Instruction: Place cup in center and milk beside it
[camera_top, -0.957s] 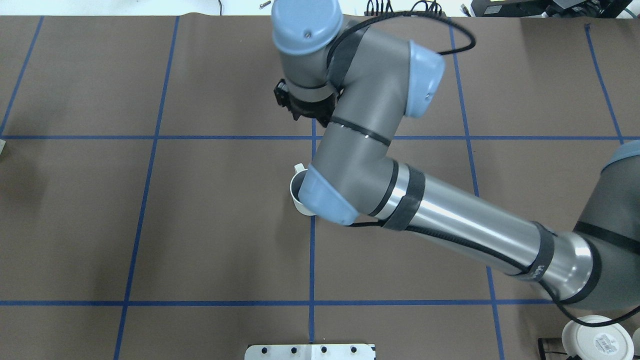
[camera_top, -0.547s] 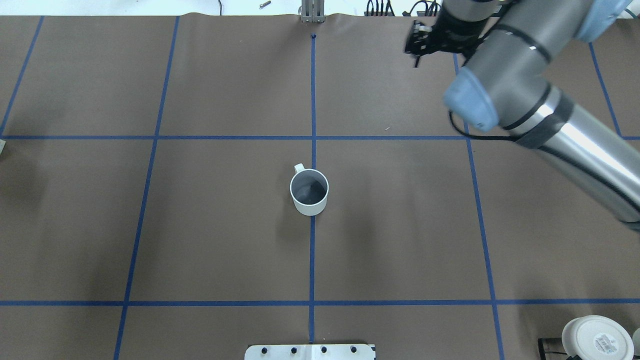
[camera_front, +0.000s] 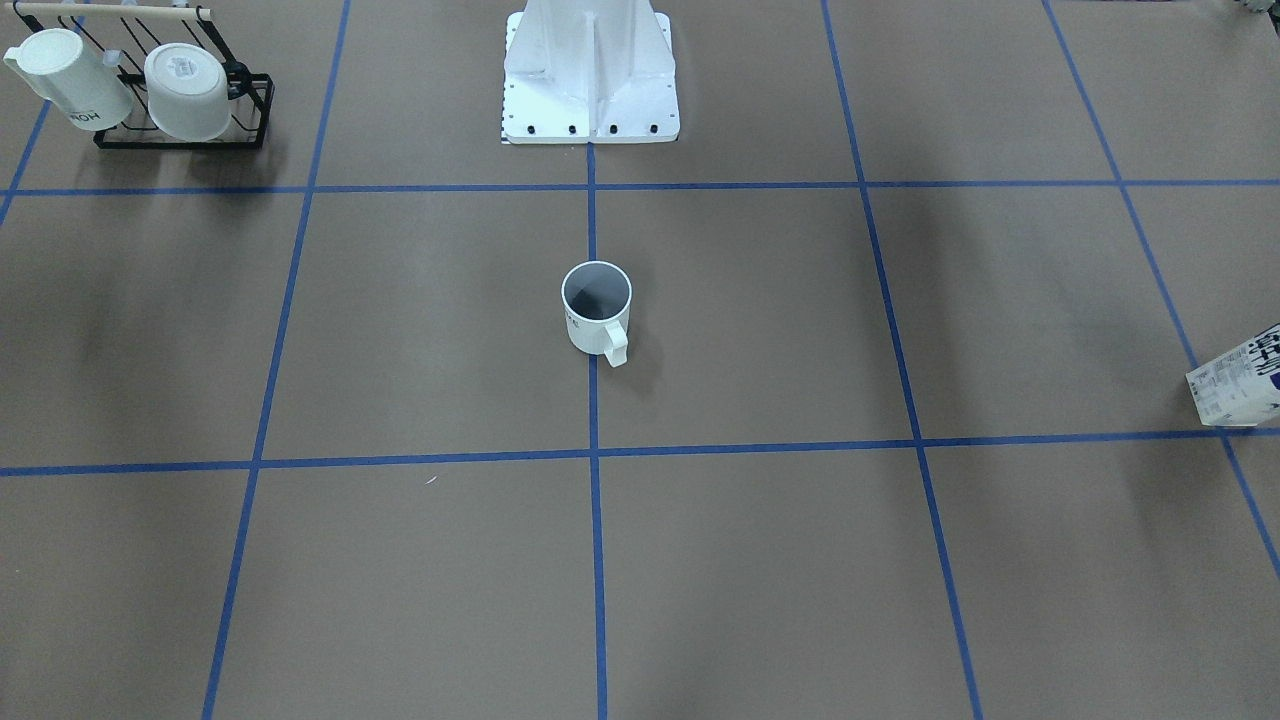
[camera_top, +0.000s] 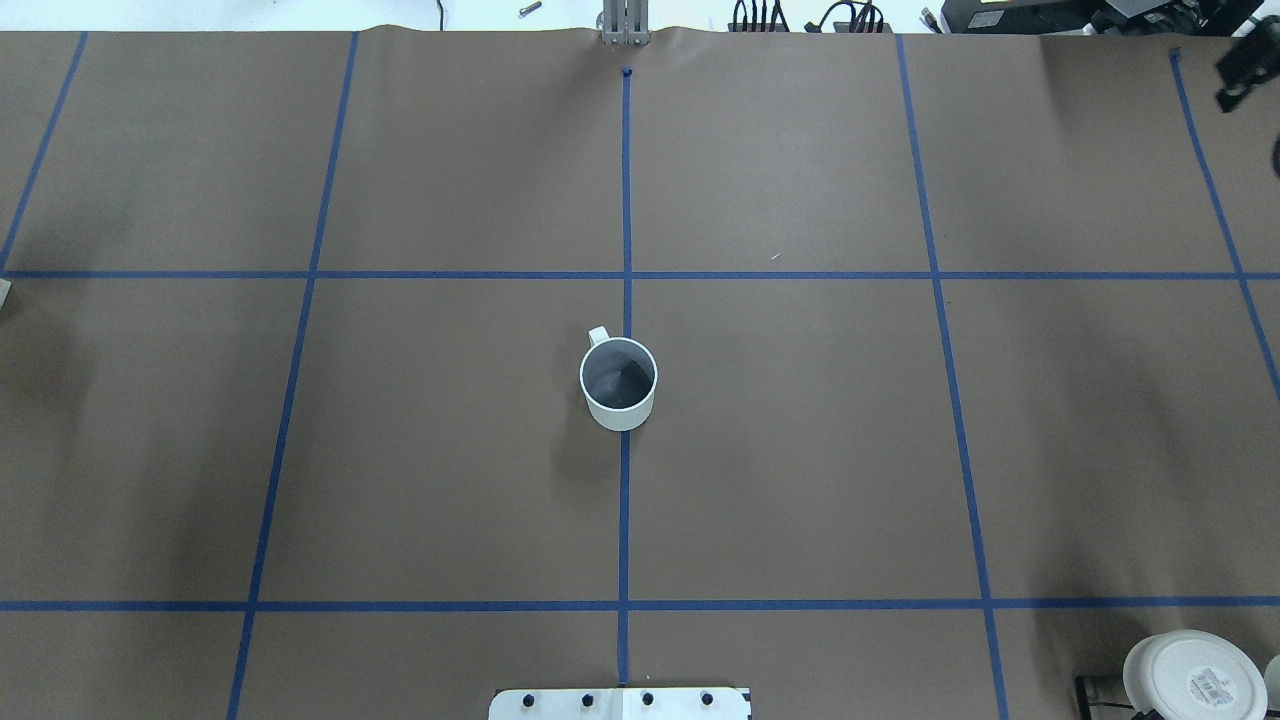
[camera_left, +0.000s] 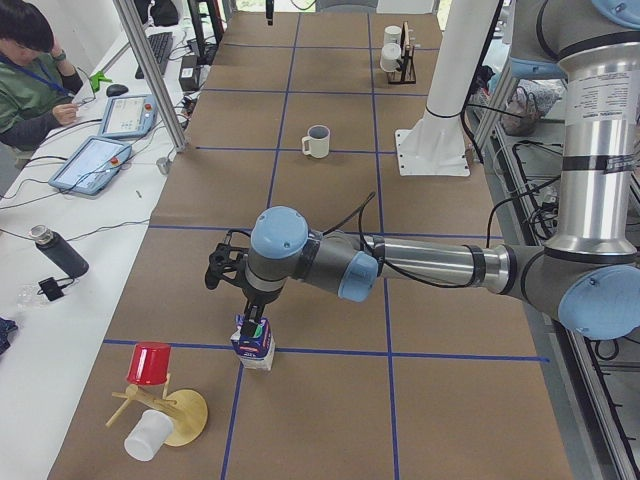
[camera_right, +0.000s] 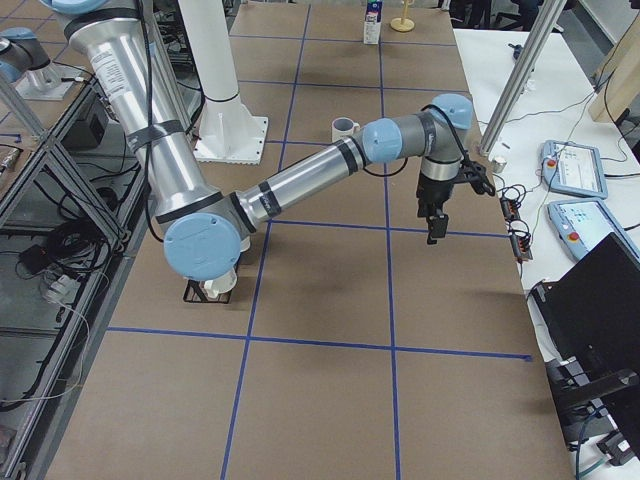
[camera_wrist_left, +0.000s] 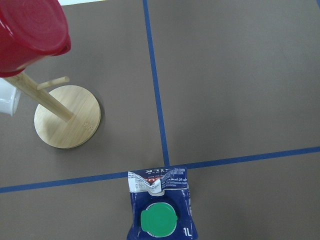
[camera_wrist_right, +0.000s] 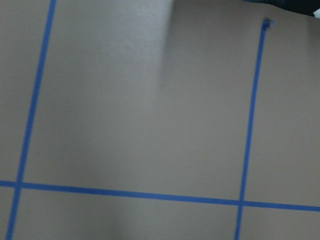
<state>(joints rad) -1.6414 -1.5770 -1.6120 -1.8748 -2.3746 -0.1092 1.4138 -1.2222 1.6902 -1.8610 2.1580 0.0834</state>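
The cup (camera_top: 618, 380) stands upright on the blue tape line at the center (camera_top: 625, 480), handle toward the far side; it also shows in the front view (camera_front: 597, 310). The milk (camera_wrist_left: 161, 210) stands upright at the table's left end on a tape crossing, green cap up, and shows in the front view (camera_front: 1240, 385) and the left side view (camera_left: 254, 342). My left gripper (camera_left: 251, 322) hangs just above the milk's top; I cannot tell whether it is open. Only a dark edge of my right gripper (camera_top: 1240, 72) shows at the far right, far from the cup; its jaws are not readable.
A wooden mug tree (camera_wrist_left: 67, 116) with a red cup (camera_wrist_left: 30, 30) stands close to the milk. A black rack (camera_front: 185, 100) with two white mugs sits at the robot's right near the white base (camera_front: 590, 70). An operator (camera_left: 30, 60) sits beyond the far edge.
My right arm has swung from above the cup to the far right edge of the overhead view. The cup stays where it was, now uncovered.
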